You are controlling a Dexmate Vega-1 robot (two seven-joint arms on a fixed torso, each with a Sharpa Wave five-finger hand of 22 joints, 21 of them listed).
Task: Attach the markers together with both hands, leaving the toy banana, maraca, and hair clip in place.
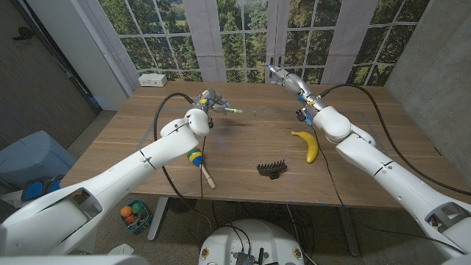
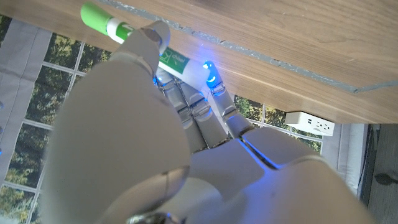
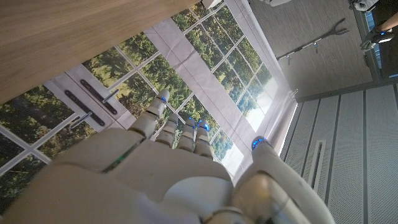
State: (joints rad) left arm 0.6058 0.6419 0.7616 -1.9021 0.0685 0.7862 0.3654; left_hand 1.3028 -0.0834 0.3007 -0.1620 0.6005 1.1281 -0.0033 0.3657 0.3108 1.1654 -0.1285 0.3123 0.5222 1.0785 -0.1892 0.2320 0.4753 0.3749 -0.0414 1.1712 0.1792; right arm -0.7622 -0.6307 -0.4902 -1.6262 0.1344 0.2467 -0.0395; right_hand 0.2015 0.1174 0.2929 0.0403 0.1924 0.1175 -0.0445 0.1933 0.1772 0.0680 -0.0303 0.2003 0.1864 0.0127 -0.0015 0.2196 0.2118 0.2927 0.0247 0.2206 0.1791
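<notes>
Left hand: raised over the table's far left, fingers closed round a green marker, tip aimed toward the right hand, likely ready for joining.
Maraca: flat by the left forearm, handle toward the near edge; to stay put.
Hair clip: black, near centre front; untouched.
Toy banana: just beside the right forearm; untouched.
Right hand: lifted at the far edge; fingers open and empty, no second marker.

Wooden table bears toy banana, maraca, hair clip
</notes>
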